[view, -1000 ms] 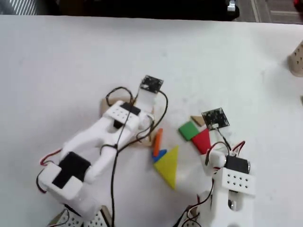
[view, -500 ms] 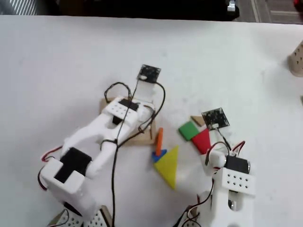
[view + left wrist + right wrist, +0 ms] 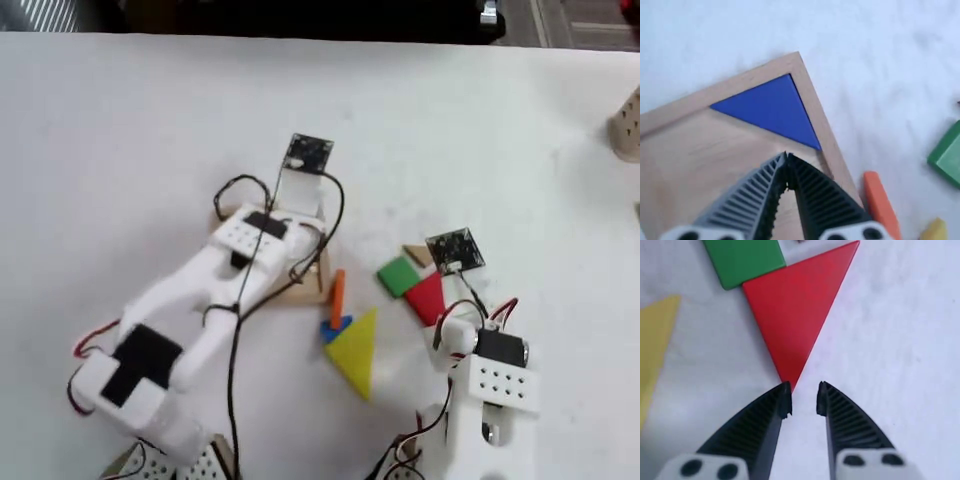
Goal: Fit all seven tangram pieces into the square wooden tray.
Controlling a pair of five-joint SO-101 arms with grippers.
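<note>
Left claw (image 3: 786, 161): I find its fingers pressed together with nothing between them. The tips are over the bare floor of the square wooden tray (image 3: 740, 85), just beside the blue triangle (image 3: 770, 107). That triangle lies flat in one corner of the tray, with two of its edges against the rim. In the high view the tray (image 3: 305, 290) sits left of centre, mostly covered by the left arm.

Right claw (image 3: 803, 400): I note the fingers slightly spread and holding nothing, low over the white tabletop (image 3: 150, 120). The sharp tip of the red triangle (image 3: 795, 315) lies just ahead of one finger; I cannot tell whether they touch.

Loose pieces, as I read them in the high view:
- An orange piece (image 3: 337, 290) lies just outside the tray's right rim, near centre.
- A small blue piece (image 3: 335, 326) lies below it, touching the yellow triangle (image 3: 358, 350).
- Right of centre, the green square (image 3: 398, 275) lies against the red triangle.
- A tan piece (image 3: 417, 254) lies above those two, partly hidden beneath the right wrist's camera board.
</note>
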